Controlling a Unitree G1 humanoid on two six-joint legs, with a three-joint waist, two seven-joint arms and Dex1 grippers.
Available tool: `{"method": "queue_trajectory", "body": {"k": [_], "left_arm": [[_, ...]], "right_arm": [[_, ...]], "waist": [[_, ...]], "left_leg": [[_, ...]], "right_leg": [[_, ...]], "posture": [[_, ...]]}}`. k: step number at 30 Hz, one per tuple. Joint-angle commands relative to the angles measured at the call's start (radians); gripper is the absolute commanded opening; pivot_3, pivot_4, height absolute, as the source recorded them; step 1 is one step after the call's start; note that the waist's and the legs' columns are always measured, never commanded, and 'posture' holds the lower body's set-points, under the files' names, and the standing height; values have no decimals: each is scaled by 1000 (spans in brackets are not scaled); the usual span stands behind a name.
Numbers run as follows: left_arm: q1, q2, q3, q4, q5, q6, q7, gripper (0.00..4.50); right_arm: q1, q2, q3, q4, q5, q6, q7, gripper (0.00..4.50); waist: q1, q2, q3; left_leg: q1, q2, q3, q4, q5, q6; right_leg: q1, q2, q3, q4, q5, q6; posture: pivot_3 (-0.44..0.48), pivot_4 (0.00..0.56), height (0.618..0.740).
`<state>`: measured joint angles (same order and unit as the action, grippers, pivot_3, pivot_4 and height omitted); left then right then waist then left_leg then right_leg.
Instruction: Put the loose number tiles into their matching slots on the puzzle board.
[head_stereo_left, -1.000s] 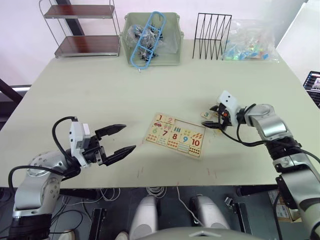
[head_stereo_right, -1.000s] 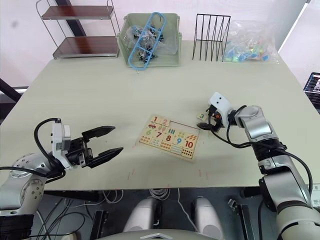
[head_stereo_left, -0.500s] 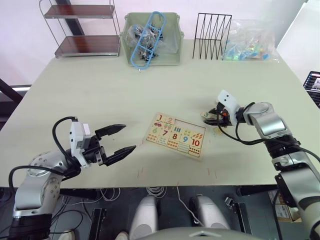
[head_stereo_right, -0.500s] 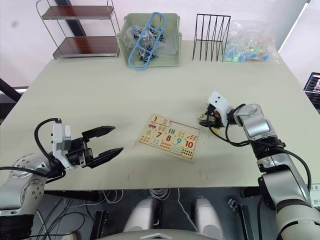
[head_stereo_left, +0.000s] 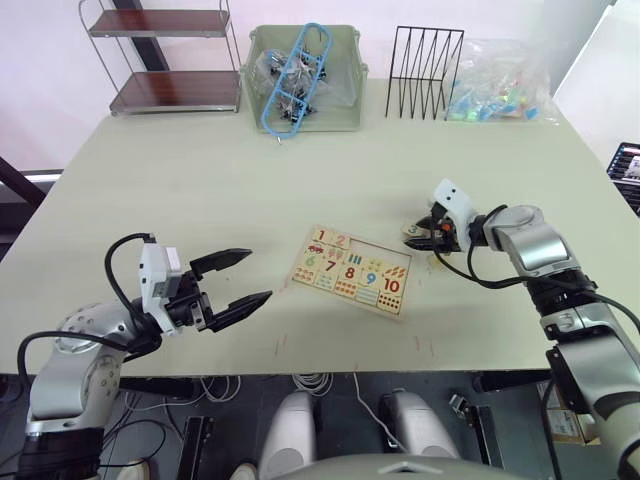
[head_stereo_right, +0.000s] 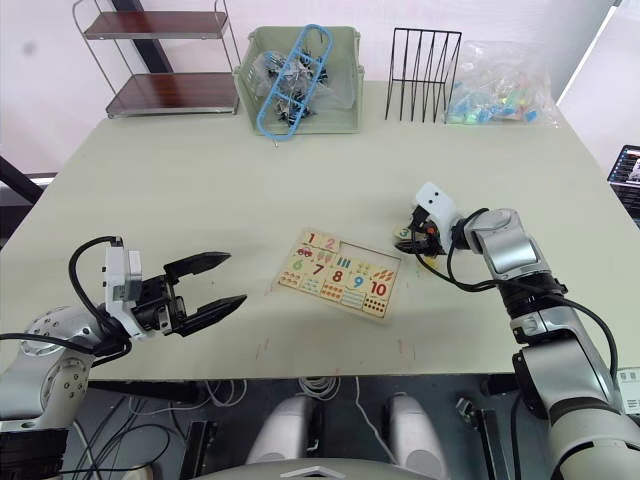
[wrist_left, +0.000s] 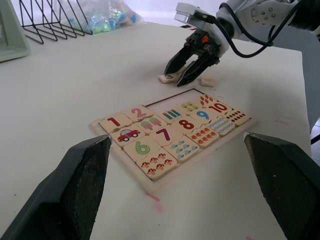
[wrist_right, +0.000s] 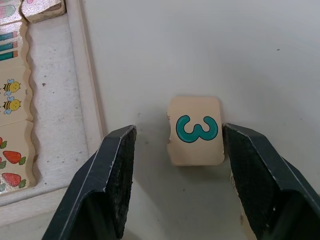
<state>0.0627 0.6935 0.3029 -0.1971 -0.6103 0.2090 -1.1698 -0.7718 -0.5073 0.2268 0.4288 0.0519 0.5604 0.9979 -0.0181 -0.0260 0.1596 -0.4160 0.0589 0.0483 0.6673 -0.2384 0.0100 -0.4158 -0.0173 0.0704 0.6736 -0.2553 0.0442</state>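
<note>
While the puzzle board (head_stereo_left: 352, 271) sits mid-frame on the table (head_stereo_left: 200, 180), the left gripper (head_stereo_left: 240, 279) hovers lower left, fingers spread and empty. Right gripper (wrist_right: 177, 150) is open too, straddling the 3 tile (wrist_right: 195, 130) just right of the board.

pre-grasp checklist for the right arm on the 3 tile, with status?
1. Small light-wood tile with teal 3 between right gripper jaws: ok.
2. Jaws open: ok; one finger at the tile's edge.
3. Tile flat on the pale table, numeral up: ok.
4. Free slots on the flat light-wood puzzle board, top row beside the 2: ok.
5. Left gripper open, away from board: ok.
6. Second loose tile numeral: cannot tell.
</note>
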Motion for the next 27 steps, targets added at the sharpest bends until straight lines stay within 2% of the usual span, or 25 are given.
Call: {"method": "queue_trajectory", "body": {"k": [1, 12, 15, 17, 18, 23, 27], "left_arm": [[-9, 1, -1, -7, -1, -14, 4, 4500], [-23, -1, -11, 0, 3, -15, 5, 4500], [-22, 1, -12, -1, 1, -15, 7, 4500], [-21, 3, -13, -2, 0, -15, 9, 4500], [-21, 4, -13, -2, -1, -15, 10, 4500], [-22, 10, -9, -3, -5, -12, 10, 4500], [-17, 18, 1, -4, -9, -12, 6, 4500]], "right_arm": [[-5, -21, -2, -23, -10, 19, -4, 2861], [-3, -14, -8, -30, -10, 28, -18, 2861], [1, -7, -13, -30, -4, 24, -27, 1973], [3, -4, -17, -32, 0, 18, -33, 983], [4, -2, -20, -34, 2, 15, -37, 842], [2, -4, -28, -63, 18, 19, -35, 842], [21, -27, -30, -154, 37, 30, -11, 842]], "waist": [[0, 0, 0], [0, 0, 0], [0, 0, 0], [-1, 0, 0], [-1, 0, 0], [-3, 0, 0], [-2, 0, 0]], "left_leg": [[0, 0, 0, 0, 0, 0], [0, 0, 0, 0, 0, 0], [0, 0, 0, -1, 0, 0], [0, 0, 0, -1, 0, 0], [0, 0, 0, -1, 0, 0], [0, 0, 0, -1, 0, 0], [0, 0, 0, -1, 0, 0]], "right_leg": [[0, 0, 0, 0, 0, 0], [0, 0, 0, -1, 0, 0], [0, 0, 0, -1, 0, 0], [0, 0, 0, -1, 0, 0], [0, 0, 0, -1, 0, 0], [0, 0, 0, -1, 0, 0], [-1, 0, 0, -1, 0, 0]], "posture": [[0, 150, 740], [0, 150, 740], [0, 150, 740], [0, 150, 740], [0, 150, 740], [0, 150, 740], [0, 150, 740]]}}
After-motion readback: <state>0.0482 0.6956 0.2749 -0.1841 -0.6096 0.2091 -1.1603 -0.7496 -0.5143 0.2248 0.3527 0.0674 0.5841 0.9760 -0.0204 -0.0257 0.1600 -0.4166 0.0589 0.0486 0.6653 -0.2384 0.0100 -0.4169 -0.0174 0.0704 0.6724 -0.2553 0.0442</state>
